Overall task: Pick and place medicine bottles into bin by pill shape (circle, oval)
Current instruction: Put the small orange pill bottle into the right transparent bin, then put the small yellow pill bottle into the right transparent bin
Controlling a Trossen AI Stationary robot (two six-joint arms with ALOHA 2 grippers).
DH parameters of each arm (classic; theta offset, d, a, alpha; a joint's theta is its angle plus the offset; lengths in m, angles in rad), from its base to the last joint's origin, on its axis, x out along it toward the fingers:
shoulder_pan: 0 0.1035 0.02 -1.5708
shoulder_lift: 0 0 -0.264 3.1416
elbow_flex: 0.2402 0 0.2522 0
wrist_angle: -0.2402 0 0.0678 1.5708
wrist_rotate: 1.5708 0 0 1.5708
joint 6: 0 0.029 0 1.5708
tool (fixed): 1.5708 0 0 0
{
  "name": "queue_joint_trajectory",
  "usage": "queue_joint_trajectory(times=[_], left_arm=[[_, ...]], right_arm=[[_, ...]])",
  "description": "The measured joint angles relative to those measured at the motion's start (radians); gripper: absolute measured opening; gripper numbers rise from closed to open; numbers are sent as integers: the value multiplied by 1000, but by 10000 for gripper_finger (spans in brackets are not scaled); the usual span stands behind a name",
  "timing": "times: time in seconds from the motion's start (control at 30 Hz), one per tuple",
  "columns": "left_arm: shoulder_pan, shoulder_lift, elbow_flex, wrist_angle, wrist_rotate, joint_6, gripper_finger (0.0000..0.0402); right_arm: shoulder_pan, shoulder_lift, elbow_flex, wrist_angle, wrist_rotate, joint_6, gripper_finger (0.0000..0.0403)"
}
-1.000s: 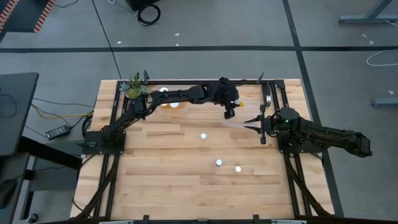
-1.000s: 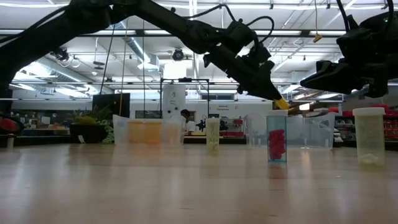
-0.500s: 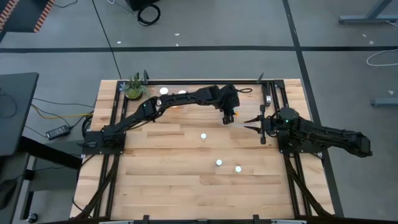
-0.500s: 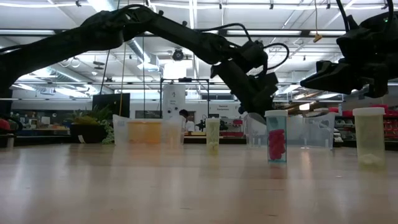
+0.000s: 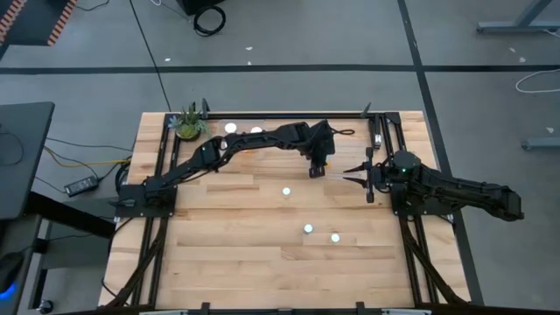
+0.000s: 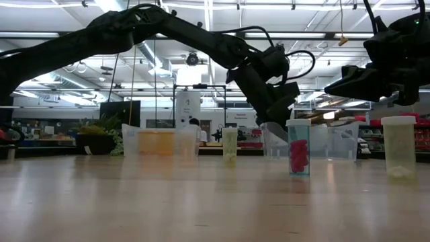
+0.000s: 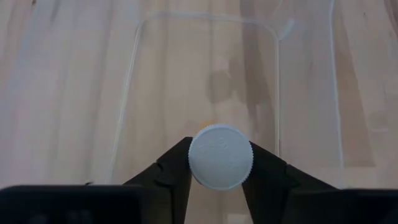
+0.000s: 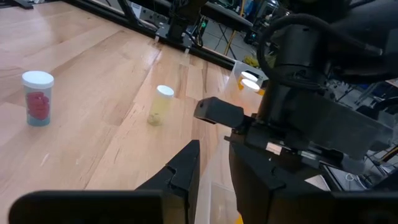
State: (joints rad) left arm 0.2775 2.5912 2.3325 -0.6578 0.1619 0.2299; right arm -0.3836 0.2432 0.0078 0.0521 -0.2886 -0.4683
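My left gripper (image 5: 317, 169) is shut on a medicine bottle with a white round cap (image 7: 221, 157), low over a clear bin (image 7: 205, 14) at the table's far right; it also shows in the low view (image 6: 274, 126). A sliver of orange body shows past the cap. My right gripper (image 5: 352, 176) is open and empty just right of that bin. Three more bottles stand upright on the table: one (image 5: 285, 191) mid-table and two (image 5: 308, 228) (image 5: 335, 237) nearer the front. In the low view one holds red pills (image 6: 299, 148). My left gripper pinches the bottle's white cap (image 7: 194, 163) by its rim between the two fingers. The fingers come from above, pointing down. The bottle stands upright below them, its body hidden under the cap. I cannot tell whether its base touches the bin's floor.
A second clear bin (image 6: 158, 142) at the far left holds orange bottles with white caps (image 5: 230, 129). A small potted plant (image 5: 187, 124) stands at the far left corner. A wide pale bottle (image 6: 399, 146) stands at the right in the low view.
My left gripper has gone down and a little toward the table's near edge with the bottle, from above the clear bin into it. It has stayed shut on the bottle, and a little of the bottle's orange body still shows in the high view.
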Motion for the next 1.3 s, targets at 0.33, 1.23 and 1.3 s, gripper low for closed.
queue_joint_trajectory(times=[0.33, 1.23, 1.3], left_arm=[[-1, -1, 0, 9, 0, 2, 189], [-197, -195, 0, -409, 19, 186, 215], [-225, -195, 0, -448, 3, 195, 210]], right_arm=[[0, 0, 0, 0, 0, 0, 93], [0, 0, 0, 0, 0, 0, 93], [0, 0, 0, 0, 0, 0, 93]])
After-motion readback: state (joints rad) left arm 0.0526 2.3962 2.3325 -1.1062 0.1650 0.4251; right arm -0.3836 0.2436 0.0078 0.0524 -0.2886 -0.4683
